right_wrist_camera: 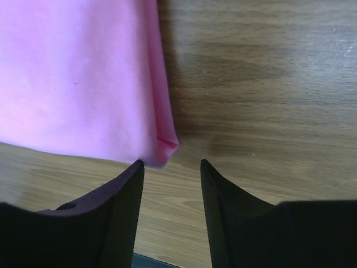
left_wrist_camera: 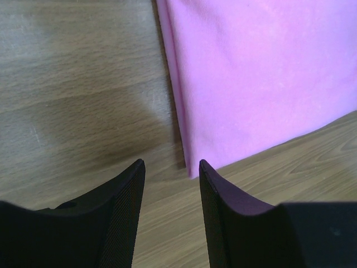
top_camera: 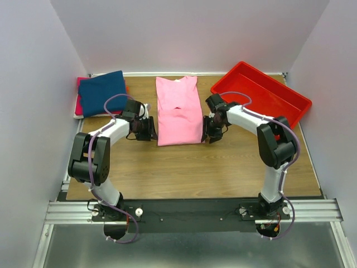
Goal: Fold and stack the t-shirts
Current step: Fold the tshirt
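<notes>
Pale walls close in a wooden bench (top_camera: 184, 167) on three sides. At centre frame in the overhead view lies the pink t-shirt (top_camera: 178, 110), folded into a long narrow strip with its collar toward the top of the frame and its bottom hem nearer the arms. In the upper left corner a navy t-shirt (top_camera: 102, 92) sits folded on top of a small stack. A red-magenta t-shirt (top_camera: 80, 100) peeks out beneath it, and what looks like a white t-shirt (top_camera: 81, 115) is at the bottom, though only a thin edge shows. A red tray (top_camera: 262, 95) rests at an angle in the upper right, well apart from the stack.

Each arm reaches in toward the pink strip's lower end. The left arm (top_camera: 109, 134) has its wrist just beside the lower left corner, and the right arm (top_camera: 251, 120) is just beside the lower right corner.

In the left wrist view the left jaws stand partly open with bare wood between them, and the shirt's corner lies just ahead of the tips. They hold nothing. The right wrist view mirrors this: the right jaws stand partly open over wood and grip nothing. The folded corner of the pink cloth lies just ahead of the tip at the left of the frame.
</notes>
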### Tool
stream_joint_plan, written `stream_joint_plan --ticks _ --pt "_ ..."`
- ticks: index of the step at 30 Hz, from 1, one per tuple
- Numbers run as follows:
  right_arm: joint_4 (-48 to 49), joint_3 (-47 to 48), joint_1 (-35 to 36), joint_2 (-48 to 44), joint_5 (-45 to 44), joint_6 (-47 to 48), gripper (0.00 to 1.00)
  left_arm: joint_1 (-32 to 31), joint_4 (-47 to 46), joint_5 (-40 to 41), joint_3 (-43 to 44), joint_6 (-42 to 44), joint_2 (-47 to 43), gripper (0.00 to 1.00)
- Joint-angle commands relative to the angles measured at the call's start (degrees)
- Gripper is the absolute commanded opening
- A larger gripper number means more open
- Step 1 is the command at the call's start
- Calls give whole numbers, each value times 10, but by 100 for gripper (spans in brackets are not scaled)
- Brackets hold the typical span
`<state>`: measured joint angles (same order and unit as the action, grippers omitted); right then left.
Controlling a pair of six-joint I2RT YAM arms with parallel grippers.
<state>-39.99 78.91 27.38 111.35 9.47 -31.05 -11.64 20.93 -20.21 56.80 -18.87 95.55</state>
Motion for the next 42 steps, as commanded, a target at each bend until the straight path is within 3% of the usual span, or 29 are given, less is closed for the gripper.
stream_joint_plan --ticks 1,11,14,21,28,42 --pt "3 -18 4 16 -6 1 51 -1 -5 -6 -12 -5 -25 51" --pt "14 5 4 55 -18 20 41 -1 1 -4 -23 -7 -32 52" --pt "16 14 4 64 -12 29 27 -1 0 -5 -38 -12 -37 52" --pt "17 15 5 75 -2 34 13 -1 -11 -41 -50 -10 -23 52" --pt "16 12 4 74 -2 35 12 -1 -36 -87 -52 -13 -18 53" --pt "16 12 5 75 2 39 11 -2 -43 -92 -43 -24 27 54"
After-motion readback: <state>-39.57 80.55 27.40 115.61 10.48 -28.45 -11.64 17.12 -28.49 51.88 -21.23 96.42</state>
